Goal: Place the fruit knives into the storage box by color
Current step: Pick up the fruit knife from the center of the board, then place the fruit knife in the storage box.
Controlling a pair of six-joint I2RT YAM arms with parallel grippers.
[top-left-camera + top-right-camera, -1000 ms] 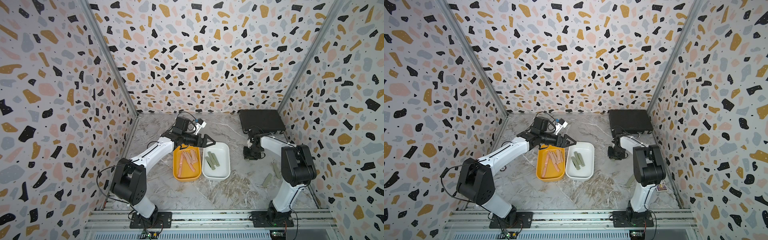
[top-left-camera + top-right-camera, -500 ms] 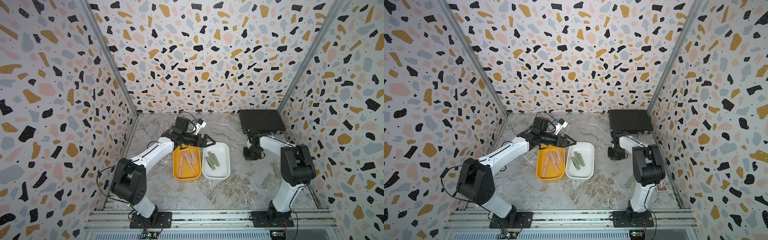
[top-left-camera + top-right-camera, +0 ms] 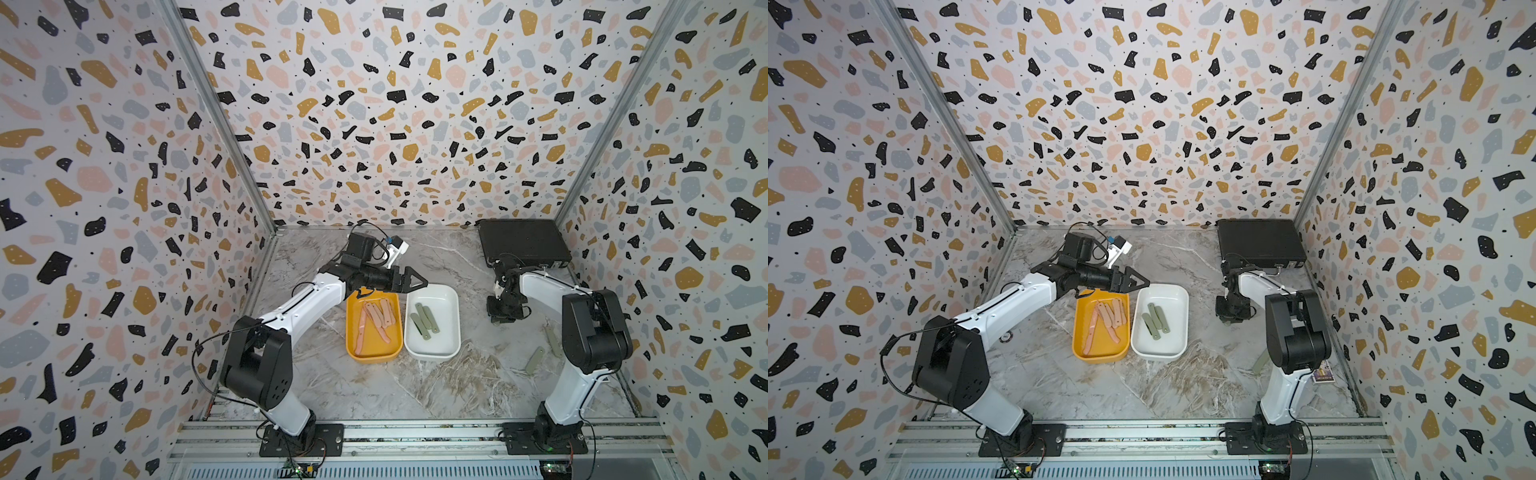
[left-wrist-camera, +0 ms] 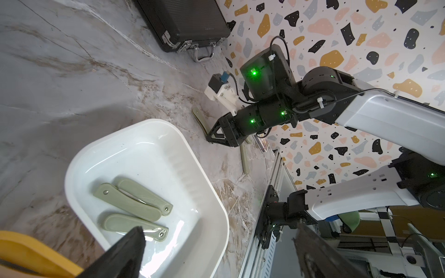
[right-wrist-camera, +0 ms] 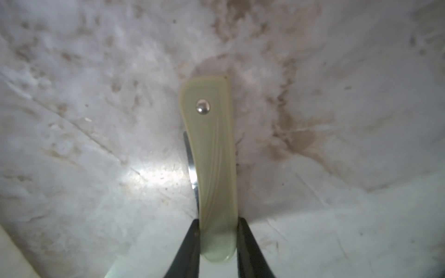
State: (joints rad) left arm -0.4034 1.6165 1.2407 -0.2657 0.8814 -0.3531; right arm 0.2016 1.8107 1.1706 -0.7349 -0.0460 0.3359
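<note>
Pinching a sage green fruit knife (image 5: 212, 156) across its width near one end, the right hand (image 5: 218, 231) has both black fingers (image 5: 192, 240) pressed to the handle edges. A rivet shows at the knife's far end and a sliver of blade along one side. The gripped end is blurred. The knife is still lying on the counter (image 3: 415, 386).

In both top views the right hand points down near the black case (image 3: 521, 243). Its fingertips and the knife are hidden under its own wrist.

The left hand (image 3: 419, 283) is spread wide, holding nothing. It sits over the far ends of the yellow tray (image 3: 374, 359) and white tray (image 3: 432, 355), covering part of the yellow tray's far rim. In the left wrist view its fingers are cut off by the frame edge.

Pink knives (image 3: 376, 318) lie overlapping in the yellow tray, so the exact count is hard to make out. Three green knives (image 4: 134, 204) are in the white tray, one partly covered by a left finger.

Two loose green knives (image 3: 534, 359) lie on the counter by the right arm's base. One is half hidden behind the arm in a top view.
</note>
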